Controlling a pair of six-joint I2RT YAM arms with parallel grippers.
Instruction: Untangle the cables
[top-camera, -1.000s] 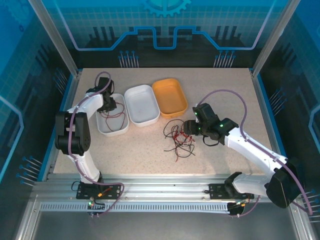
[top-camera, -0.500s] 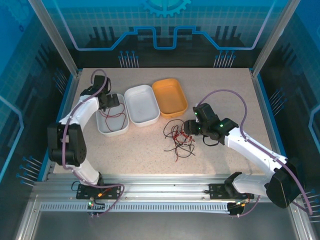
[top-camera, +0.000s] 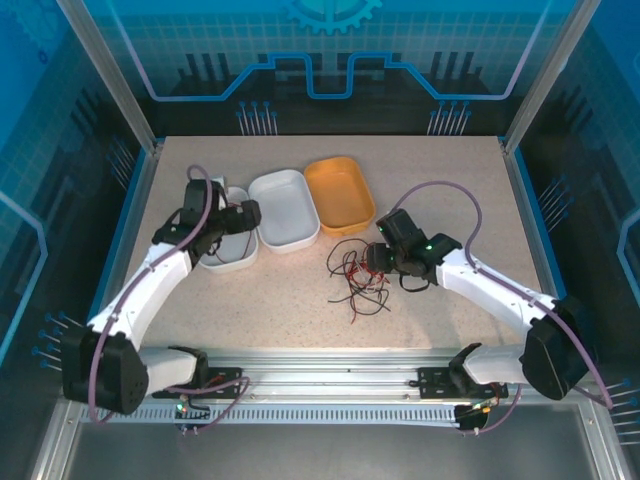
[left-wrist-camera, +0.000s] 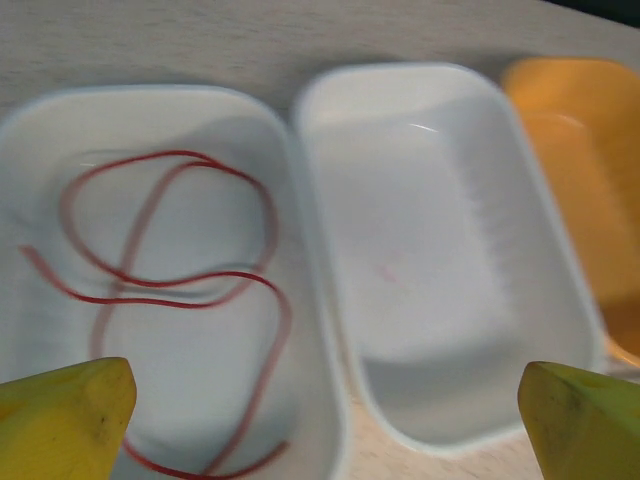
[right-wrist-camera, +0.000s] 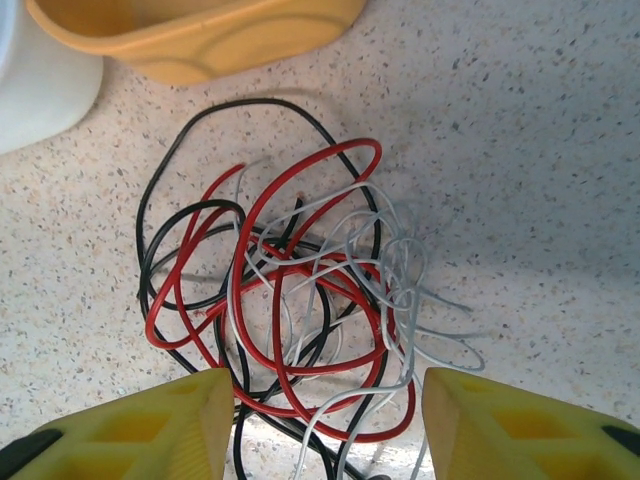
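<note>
Left wrist view: the left gripper (left-wrist-camera: 325, 420) is spread wide open with nothing in it, and its yellow fingertips (left-wrist-camera: 65, 415) sit in the two bottom corners of the frame. Above them, taking up the left half, is a white oval plastic tray (left-wrist-camera: 140, 92) with one thin red cable (left-wrist-camera: 200, 281) looped loosely inside. Right beside it, centre frame, is a second white plastic tray (left-wrist-camera: 430, 250), and an orange plastic tray (left-wrist-camera: 590, 180) sits at the right edge.

The rest of the cables are a tangled heap of thin red, black and whitish wires (right-wrist-camera: 290, 300), mid-frame in the right wrist view. They lie on the speckled beige tabletop (right-wrist-camera: 520, 120), just below the orange tray. The right gripper (right-wrist-camera: 325, 420) is at the bottom of that frame, jaws apart, with the heap's lowest strands running into the gap. Can't tell if it's actually touching any of them.
</note>
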